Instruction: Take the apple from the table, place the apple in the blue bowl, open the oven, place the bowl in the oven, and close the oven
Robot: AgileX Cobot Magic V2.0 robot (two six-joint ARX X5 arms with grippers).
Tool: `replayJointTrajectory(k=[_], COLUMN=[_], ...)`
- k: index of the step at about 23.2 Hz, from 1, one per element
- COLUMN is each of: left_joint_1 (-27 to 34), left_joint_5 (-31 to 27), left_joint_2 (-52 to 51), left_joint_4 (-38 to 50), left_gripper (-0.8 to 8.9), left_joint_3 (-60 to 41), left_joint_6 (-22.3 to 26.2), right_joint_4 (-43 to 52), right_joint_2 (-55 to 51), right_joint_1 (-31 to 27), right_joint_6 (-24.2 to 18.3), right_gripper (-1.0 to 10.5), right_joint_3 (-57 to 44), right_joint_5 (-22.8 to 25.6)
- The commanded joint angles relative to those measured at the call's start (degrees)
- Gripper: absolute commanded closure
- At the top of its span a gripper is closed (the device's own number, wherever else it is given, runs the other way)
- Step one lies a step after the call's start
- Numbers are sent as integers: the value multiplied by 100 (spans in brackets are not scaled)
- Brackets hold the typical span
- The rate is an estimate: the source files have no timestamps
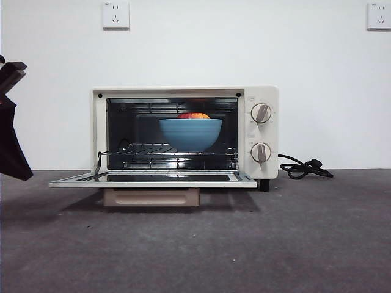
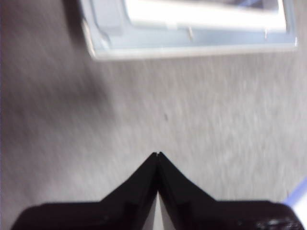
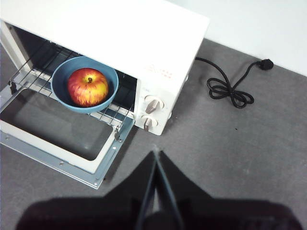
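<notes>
The cream-white oven (image 1: 183, 91) stands with its glass door (image 1: 153, 179) folded down flat, its beige handle (image 1: 151, 197) under the front edge. On the wire rack inside sits the blue bowl (image 1: 190, 134) holding the red-yellow apple (image 1: 193, 115). The right wrist view looks down on the bowl (image 3: 63, 76) and the apple (image 3: 88, 86). My right gripper (image 3: 156, 153) is shut and empty, high over the table in front of the oven's knob side. My left gripper (image 2: 157, 154) is shut and empty over bare table (image 2: 201, 120), short of the door's edge (image 2: 192, 48). A dark arm (image 1: 11, 140) shows at the left edge.
The black cord (image 1: 303, 168) lies coiled on the table right of the oven, also visible as the cord (image 3: 230, 88) from above. Two knobs (image 1: 261, 133) face front. The lowered door juts out over the table. A white wall with outlets (image 1: 115, 14) stands behind.
</notes>
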Motion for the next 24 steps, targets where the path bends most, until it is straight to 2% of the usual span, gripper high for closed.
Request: replayJointTrajectory(k=[1,3,6,10,13,20,24], left_joint_1=[92,140,153,153,162,168,162], left_joint_5=[24,24,-26,-168,-164,52,94], left_joint_2=[57,66,125,345,632,1467,1628], left_joint_4=[273,422,503,573,754,1539,1987], left_gripper=[822,822,822,822,822,821,821], left_joint_3=[-42,-42,-42,-42,-42,-31,-31], left_joint_6=[-448,-710,-817,-857,-938,-1591,-2232], right_joint_4=[361,654,1032,1478,1792,1836,1834], right_joint_2=[-428,-776,-1220,-1698,-1963,-2245,-2245], right_joint_1=[2,2,2,7,9,9,9], right_joint_6=[-68,-68,-9,437,761,914,920], right_gripper=[958,958,958,958,958,958,958], right_joint_3=[-918,-1580,-2470,-3414,-3869,-4019,-4019], right_joint_5=[-2,-92,-509,-1204,-1552,-1609,-1611])
